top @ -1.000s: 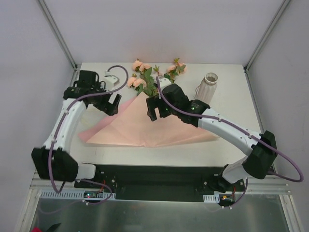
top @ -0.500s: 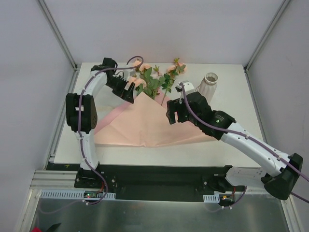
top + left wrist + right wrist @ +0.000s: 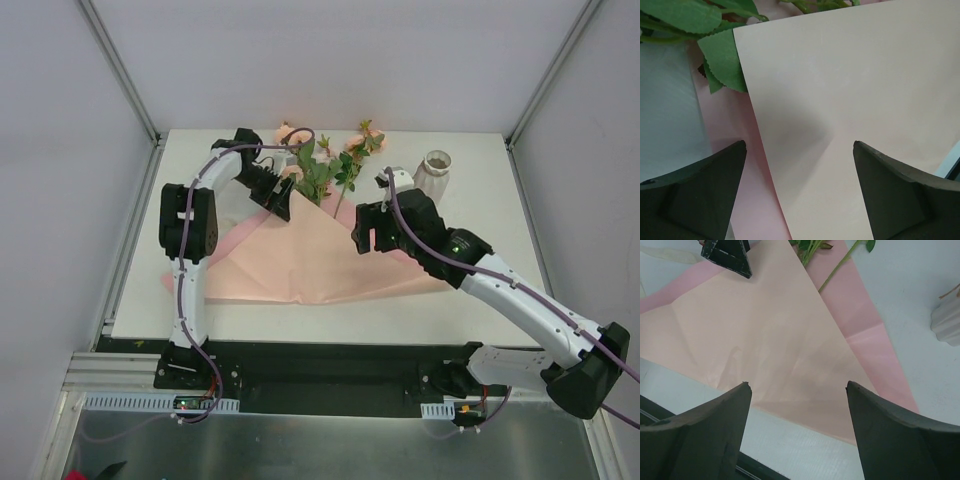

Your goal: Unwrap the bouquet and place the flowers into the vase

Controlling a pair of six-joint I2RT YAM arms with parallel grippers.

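Unwrapping is judged still under way: the paper (image 3: 320,262) is laid flat on the surface (image 3: 480,300), a peach triangle folded over a pinker layer. The step in hand is judged to be the opening of the wrap round the flowers (image 3: 325,170), which are not yet picked up.

L jaws: seen spread wide in the L wrist view, nothing btwn them, only flat paper beneath. Serrated leaves (image 3: 722,60) are seen ahead of them, off to the L-finger side, apart from both fingers.

R jaws: also spread, nothing pinched. Paper lies below and ahead. Thin green stems (image 3: 836,274) are seen further ahead, twd the R-finger side, running off the paper's far edge. The vase (image 3: 946,320) stands to the R of these jaws, upright on bare surface, clear of the paper. One dark L finger (image 3: 727,255) shows ahead-left of the R jaws.

From above, the flowers lie at the paper's far tip, blooms beyond it, btwn the two sets of jaws. The vase (image 3: 433,178) is near the R jaws on their outer side.

Next move, as judged: the L jaws should be closed on the peach paper's edge to pull it off the stems. The stems are thin and lie flat, so a low approach square across them is called for once they are uncovered. After that they would have to be tipped upright and fed stem-first into the narrow neck, perhaps w/ the vase steadied by the other jaws
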